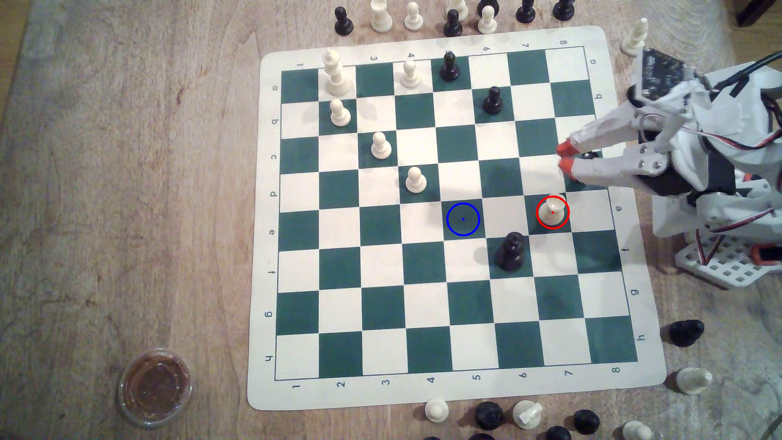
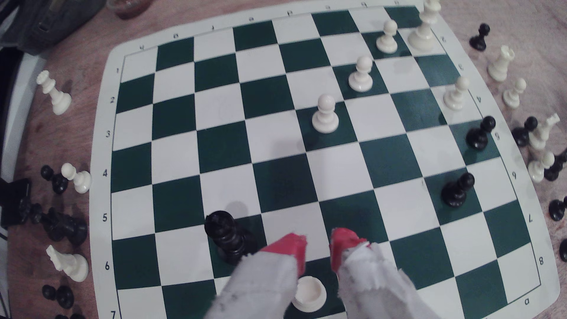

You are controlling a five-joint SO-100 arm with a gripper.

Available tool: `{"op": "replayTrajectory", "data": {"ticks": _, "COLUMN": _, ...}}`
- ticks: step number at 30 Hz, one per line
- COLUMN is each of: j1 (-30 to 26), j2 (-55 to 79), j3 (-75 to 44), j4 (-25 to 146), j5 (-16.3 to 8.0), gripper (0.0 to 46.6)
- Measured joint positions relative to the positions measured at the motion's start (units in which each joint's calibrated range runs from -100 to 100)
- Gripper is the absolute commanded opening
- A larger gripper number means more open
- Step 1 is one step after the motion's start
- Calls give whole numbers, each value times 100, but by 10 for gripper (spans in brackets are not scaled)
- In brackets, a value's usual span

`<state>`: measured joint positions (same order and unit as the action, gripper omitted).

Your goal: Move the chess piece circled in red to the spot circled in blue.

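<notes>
while the claw (image 1: 564, 156) hangs over the board's edge at the exterior view's right, its two red-tipped fingers (image 2: 294, 248) stand a small way apart with nothing between them, so it is open and empty. going left to right in the exterior view: a lidded cup of brown sauce (image 1: 155, 384) sits on the wooden table (image 1: 106, 169), far from the claw and off the chessboard (image 1: 423, 397). a tall white piece with a tiered crown (image 1: 336, 74) and a run of white pawns (image 1: 381, 146) stand well away from the claw toward the left of that view. the spot (image 1: 463, 219), a green square with a blue ring and dot, lies below and left of the claw, well apart from it, and is bare. a tall black piece (image 1: 511, 250) stands just below and right of that square. the chess piece (image 1: 552, 211), ringed in red, stands upright on its green square just below the fingertips in this view, near them but not touching. in the wrist view the chess piece (image 2: 309, 293) shows its flat rim from above, lying beneath the gap between the fingers, with the tall black piece (image 2: 225, 237) beside one finger.
</notes>
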<state>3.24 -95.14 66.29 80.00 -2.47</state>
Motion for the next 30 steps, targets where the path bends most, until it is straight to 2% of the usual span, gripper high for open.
{"op": "replayTrajectory", "data": {"ticks": 3, "j1": 66, "j2": 352, "j3": 0, "j4": 335, "j5": 10, "gripper": 158}}
{"op": "replayTrajectory", "data": {"ticks": 8, "j1": 59, "j2": 1357, "j3": -352, "j4": 574, "j5": 93, "gripper": 144}}
{"op": "replayTrajectory", "data": {"ticks": 18, "j1": 66, "j2": 2949, "j3": -804, "j4": 598, "j5": 93, "gripper": 178}}
{"op": "replayTrajectory", "data": {"ticks": 19, "j1": 66, "j2": 3083, "j3": -804, "j4": 566, "j5": 88, "gripper": 203}}
{"op": "replayTrajectory", "data": {"ticks": 22, "j1": 125, "j2": 3553, "j3": -804, "j4": 303, "j5": -5, "gripper": 212}}
{"op": "replayTrajectory", "data": {"ticks": 27, "j1": 295, "j2": 4357, "j3": -804, "j4": -199, "j5": -322, "gripper": 216}}
{"op": "replayTrajectory", "data": {"ticks": 30, "j1": 406, "j2": 4499, "j3": -804, "j4": -359, "j5": -352, "gripper": 216}}
